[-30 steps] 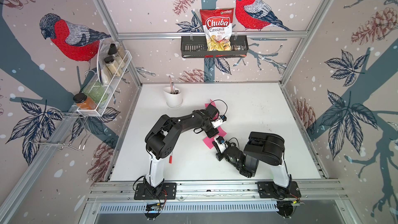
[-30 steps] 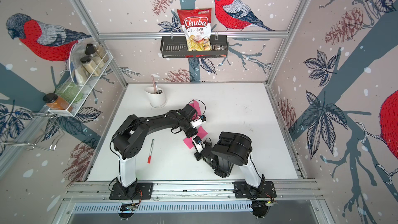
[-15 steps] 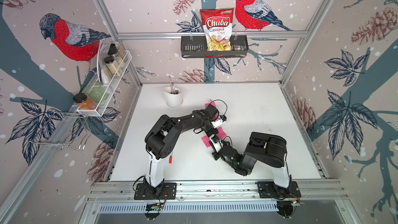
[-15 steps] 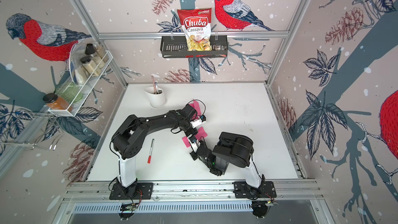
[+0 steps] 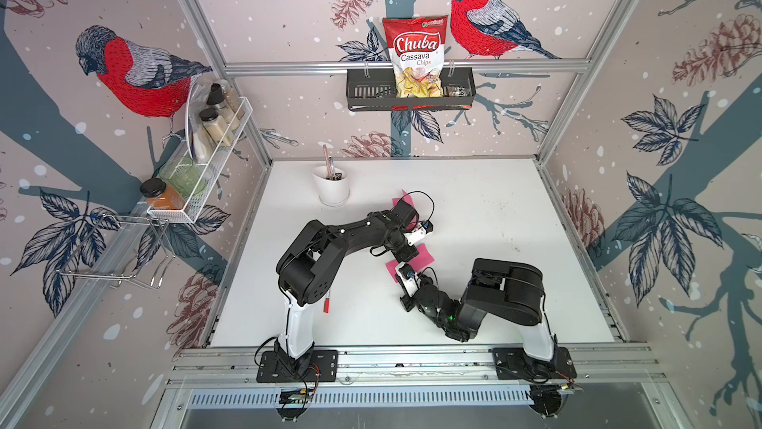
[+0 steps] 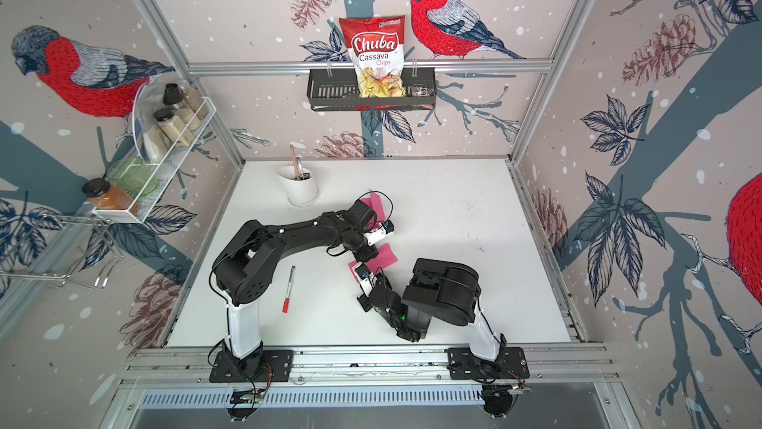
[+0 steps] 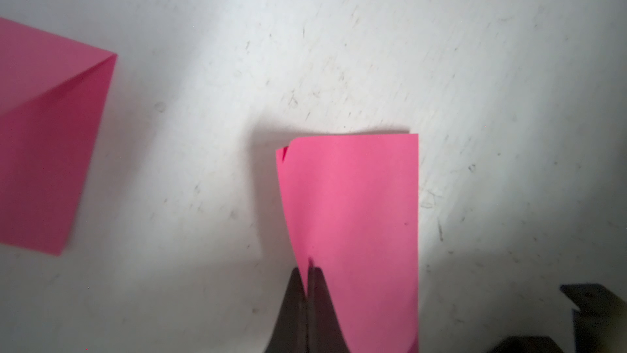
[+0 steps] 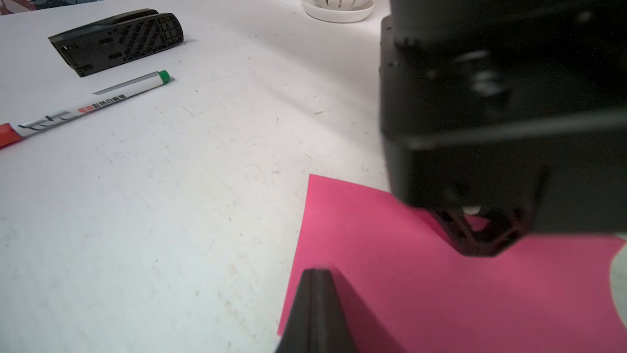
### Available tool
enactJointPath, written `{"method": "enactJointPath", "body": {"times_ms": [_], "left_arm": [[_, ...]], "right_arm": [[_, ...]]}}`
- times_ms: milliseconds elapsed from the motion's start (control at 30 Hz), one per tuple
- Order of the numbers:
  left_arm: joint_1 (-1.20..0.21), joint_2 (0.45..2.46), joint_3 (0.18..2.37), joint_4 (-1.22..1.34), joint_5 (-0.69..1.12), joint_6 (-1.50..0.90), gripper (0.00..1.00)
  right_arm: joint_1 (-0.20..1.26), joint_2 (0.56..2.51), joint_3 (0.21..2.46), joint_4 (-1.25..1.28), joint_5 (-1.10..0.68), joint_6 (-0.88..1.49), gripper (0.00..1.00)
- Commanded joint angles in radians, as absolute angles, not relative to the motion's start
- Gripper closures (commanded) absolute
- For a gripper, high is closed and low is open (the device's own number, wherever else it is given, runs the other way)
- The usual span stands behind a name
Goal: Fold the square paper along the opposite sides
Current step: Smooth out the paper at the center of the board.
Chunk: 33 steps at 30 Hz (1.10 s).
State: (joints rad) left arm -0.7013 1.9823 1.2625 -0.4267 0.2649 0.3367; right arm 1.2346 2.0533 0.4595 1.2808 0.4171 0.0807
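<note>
Pink paper point(image 7: 353, 232) lies near the middle of the white worktop point(image 5: 474, 208), between the two arms. It is folded double into a narrow rectangle. Upper layer curls up slightly at one corner, lower layer showing there.

Left end effector point(image 7: 308, 263): jaws together, nothing between them. The tip is down on the paper close to its open long edge.

Right end effector point(image 8: 317, 271): jaws together, gripping nothing. The tip sits just inside the paper's edge, near the left one; contact cannot be confirmed.

Second pink sheet point(image 7: 51, 137) lies apart from the first, with a diagonal crease.

Marker point(image 6: 288, 289) with a red cap lies beside the left arm. Black stapler point(image 8: 117, 41) lies just beyond the marker. White cup point(image 5: 332, 190) holding pens stands toward the back.
</note>
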Motion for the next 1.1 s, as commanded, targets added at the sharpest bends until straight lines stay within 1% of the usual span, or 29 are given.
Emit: {"method": "enactJointPath", "body": {"times_ms": [0, 367, 433, 500, 567, 667, 800, 1067], "left_arm": [[-0.700, 2.003, 1.240, -0.544, 0.213, 0.324, 1.00], [-0.700, 2.010, 1.239, -0.541, 0.212, 0.327, 1.00], [-0.700, 2.005, 1.235, -0.541, 0.211, 0.328, 1.00], [-0.700, 2.000, 1.230, -0.536, 0.210, 0.328, 1.00], [-0.700, 1.997, 1.226, -0.532, 0.206, 0.327, 1.00], [-0.700, 1.996, 1.228, -0.534, 0.207, 0.328, 1.00], [-0.699, 1.996, 1.232, -0.537, 0.207, 0.330, 1.00], [-0.700, 2.000, 1.233, -0.541, 0.206, 0.331, 1.00]], "right_arm": [[1.250, 2.075, 0.457, 1.124, 0.396, 0.073, 1.00], [1.270, 2.070, 0.470, 1.097, 0.374, 0.069, 1.00], [1.269, 2.014, 0.434, 1.153, 0.387, 0.060, 1.00], [1.264, 1.916, 0.388, 1.220, 0.447, 0.016, 1.00], [1.226, 1.840, 0.360, 1.255, 0.470, -0.010, 1.00], [1.178, 1.808, 0.348, 1.284, 0.458, -0.036, 1.00], [1.146, 1.842, 0.374, 1.288, 0.426, -0.031, 1.00], [1.134, 2.017, 0.424, 1.313, 0.411, 0.005, 1.00]]}}
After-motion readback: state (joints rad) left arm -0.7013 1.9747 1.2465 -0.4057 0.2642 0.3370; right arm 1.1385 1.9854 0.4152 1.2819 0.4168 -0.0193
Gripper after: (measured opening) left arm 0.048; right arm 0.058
